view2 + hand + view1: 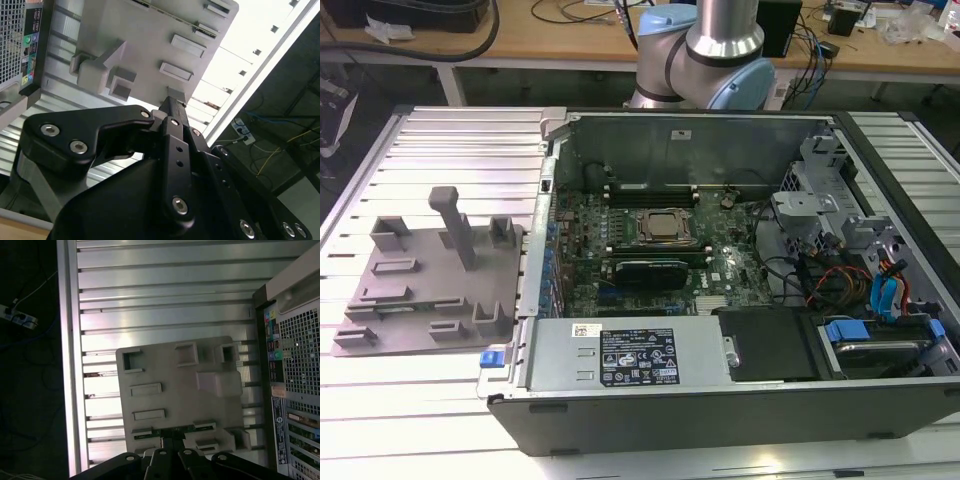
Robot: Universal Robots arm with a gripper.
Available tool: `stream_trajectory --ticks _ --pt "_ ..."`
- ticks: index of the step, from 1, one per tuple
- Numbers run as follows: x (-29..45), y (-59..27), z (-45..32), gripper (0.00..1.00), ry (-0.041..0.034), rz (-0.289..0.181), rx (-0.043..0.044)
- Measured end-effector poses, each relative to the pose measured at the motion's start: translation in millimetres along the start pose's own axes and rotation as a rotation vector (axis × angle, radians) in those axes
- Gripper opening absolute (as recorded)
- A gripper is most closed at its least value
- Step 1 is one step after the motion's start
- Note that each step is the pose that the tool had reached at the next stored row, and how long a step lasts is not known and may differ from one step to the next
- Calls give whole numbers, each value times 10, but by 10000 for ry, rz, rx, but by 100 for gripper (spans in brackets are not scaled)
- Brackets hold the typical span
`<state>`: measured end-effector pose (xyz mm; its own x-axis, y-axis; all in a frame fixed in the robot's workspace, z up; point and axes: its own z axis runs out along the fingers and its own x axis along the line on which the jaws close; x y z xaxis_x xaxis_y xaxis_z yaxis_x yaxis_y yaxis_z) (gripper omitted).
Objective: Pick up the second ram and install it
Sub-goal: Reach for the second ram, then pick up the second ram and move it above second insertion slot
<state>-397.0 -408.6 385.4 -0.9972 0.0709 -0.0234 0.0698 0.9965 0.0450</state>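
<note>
The second ram is a thin green strip lying along one edge of the grey holder plate, held between small grey brackets. My gripper hangs well above that plate, its black fingers closed together with nothing between them, and their tips are off to one side of the strip. In the exterior view the holder plate sits on the ribbed table at the exterior view's left, beside the open computer case. The motherboard's memory slots lie next to the square CPU socket.
A tall grey post and several raised brackets stand on the holder plate. The case wall rises between plate and motherboard. Cables, a drive cage and a silver-grey power supply crowd the case. The table edge drops off beyond the plate.
</note>
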Motion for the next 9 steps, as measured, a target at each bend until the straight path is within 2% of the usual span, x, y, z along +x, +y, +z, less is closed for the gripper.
stream_trajectory --ticks 6,8,9 --pt "2 -3 0 8 -1 -1 0" --pt "3 -3 0 8 23 -517 -12" --pt "3 -3 0 8 43 -960 -22"
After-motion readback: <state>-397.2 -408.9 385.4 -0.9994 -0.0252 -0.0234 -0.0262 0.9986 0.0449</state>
